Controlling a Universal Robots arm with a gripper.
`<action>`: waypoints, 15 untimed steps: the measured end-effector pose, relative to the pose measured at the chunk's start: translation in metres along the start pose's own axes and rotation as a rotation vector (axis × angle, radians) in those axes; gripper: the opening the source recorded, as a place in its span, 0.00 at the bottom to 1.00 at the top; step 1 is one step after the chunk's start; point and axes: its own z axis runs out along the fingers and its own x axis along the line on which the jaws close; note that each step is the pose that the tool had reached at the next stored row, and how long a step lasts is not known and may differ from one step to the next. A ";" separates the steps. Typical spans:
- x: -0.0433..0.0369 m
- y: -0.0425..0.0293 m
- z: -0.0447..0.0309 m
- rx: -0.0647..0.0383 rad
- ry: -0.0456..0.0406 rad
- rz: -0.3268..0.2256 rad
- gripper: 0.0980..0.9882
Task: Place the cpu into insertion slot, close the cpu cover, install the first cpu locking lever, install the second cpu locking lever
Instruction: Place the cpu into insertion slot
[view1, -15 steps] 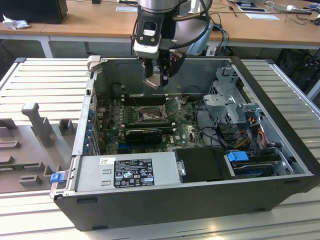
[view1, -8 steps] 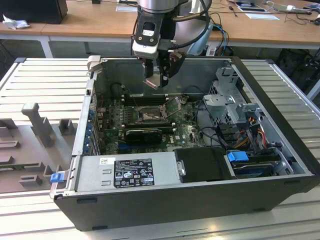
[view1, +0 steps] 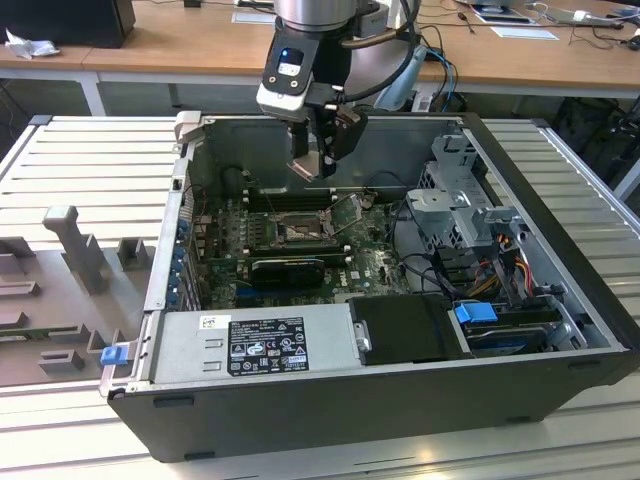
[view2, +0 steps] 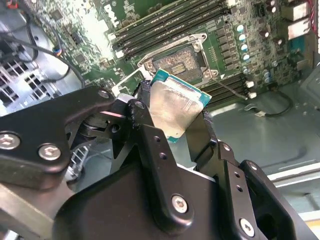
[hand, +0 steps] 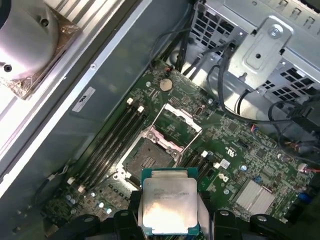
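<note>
Jaws clamp the small flat silvery square cpu (hand: 167, 207) by opposite edges; I hold it above the dark, metal-rimmed insertion slot (hand: 149, 159). Light, stiff, fragile underneath, I judge.

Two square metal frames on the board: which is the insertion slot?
The insertion slot is the dark-centred one, nearer the cpu; the other, flipped open beside it, is the windowed cpu cover.
</note>
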 end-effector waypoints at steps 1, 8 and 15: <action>0.0000 -0.0001 0.0006 0.000 -0.0015 0.017 0.48; -0.0001 -0.0004 0.0049 -0.003 -0.0140 0.157 0.48; -0.0002 -0.0007 0.0073 -0.004 -0.0200 0.224 0.48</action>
